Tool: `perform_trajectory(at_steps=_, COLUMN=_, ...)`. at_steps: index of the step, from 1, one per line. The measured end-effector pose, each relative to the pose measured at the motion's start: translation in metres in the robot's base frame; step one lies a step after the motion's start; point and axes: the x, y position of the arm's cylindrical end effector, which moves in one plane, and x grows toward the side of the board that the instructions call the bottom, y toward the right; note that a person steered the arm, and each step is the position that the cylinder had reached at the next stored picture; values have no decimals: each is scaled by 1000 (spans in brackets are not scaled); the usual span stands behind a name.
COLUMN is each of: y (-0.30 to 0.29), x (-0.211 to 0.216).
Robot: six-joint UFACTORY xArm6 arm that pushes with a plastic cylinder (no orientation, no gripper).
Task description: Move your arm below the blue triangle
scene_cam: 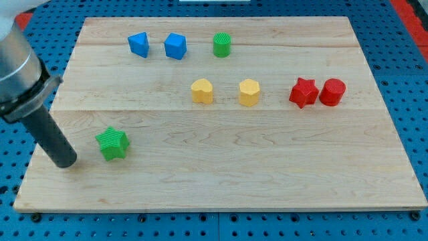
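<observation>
Wooden bench (221, 167) with my tip (66, 162) resting near the view's lower left, just left of the green star (112, 144). No claw is fitted. The blue triangle (139, 44) lies near the view's top, beside the blue cube (176, 46).

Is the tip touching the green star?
Apart. The camera view shows bare wood between my tip and the green star, which lies to its right.

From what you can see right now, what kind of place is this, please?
Probably a robotics lab bench, not a home. A wooden board lies on a blue perforated base; small coloured blocks, such as the blue triangle, sit on it. My tip rests beside the green star.
</observation>
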Motion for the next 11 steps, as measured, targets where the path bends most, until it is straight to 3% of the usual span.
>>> perform_trajectory(at_steps=1, y=57, x=12)
perform_trajectory(at_steps=2, y=90, x=-37)
perform_trajectory(at_steps=3, y=-43, x=-77)
perform_trajectory(at_steps=4, y=-13, x=-32)
perform_trajectory(at_steps=5, y=-75, x=-28)
perform_trajectory(at_steps=7, y=-77, x=-33)
perform_trajectory(at_steps=8, y=-43, x=-103)
perform_trajectory(at_steps=9, y=29, x=-125)
perform_trajectory(at_steps=11, y=95, x=-32)
